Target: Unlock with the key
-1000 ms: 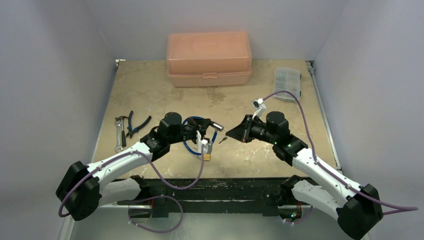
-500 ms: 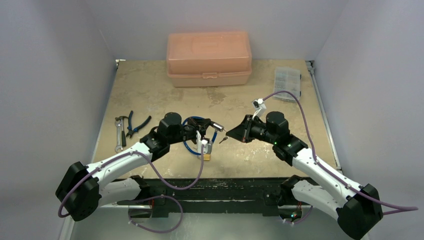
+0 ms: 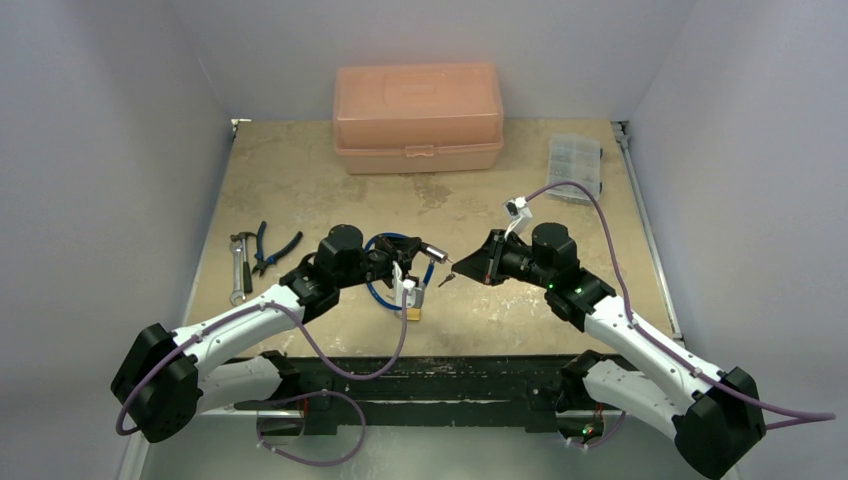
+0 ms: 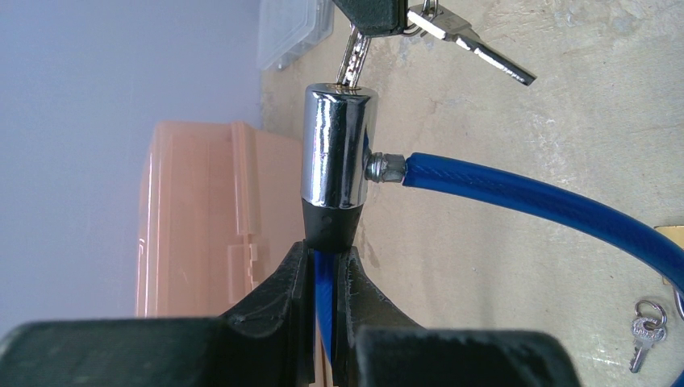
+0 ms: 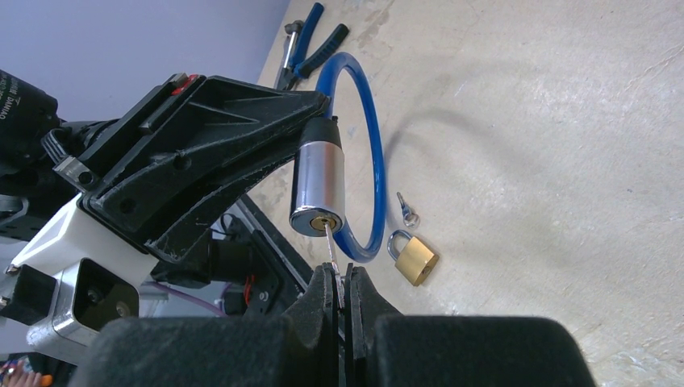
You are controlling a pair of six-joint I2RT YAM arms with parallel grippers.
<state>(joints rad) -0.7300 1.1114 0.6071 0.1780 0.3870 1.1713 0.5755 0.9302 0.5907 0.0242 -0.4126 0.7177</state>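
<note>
My left gripper [image 4: 323, 254] is shut on the blue cable [image 4: 524, 197] just behind its chrome lock cylinder [image 4: 339, 145], holding it off the table. The key [image 5: 331, 246], thin and silver, is pinched in my shut right gripper [image 5: 341, 274], and its tip sits in the brass keyhole on the face of the cylinder [image 5: 316, 181]. A second key [image 4: 476, 44] dangles from the same ring. In the top view the two grippers meet at mid-table, left gripper [image 3: 405, 255] facing right gripper [image 3: 465, 268].
A small brass padlock [image 5: 417, 258] and a tiny loose key [image 5: 407, 211] lie on the table under the cable loop. Pliers and a wrench [image 3: 255, 255] lie left. A peach toolbox [image 3: 418, 105] and a clear organiser box [image 3: 575, 165] stand at the back.
</note>
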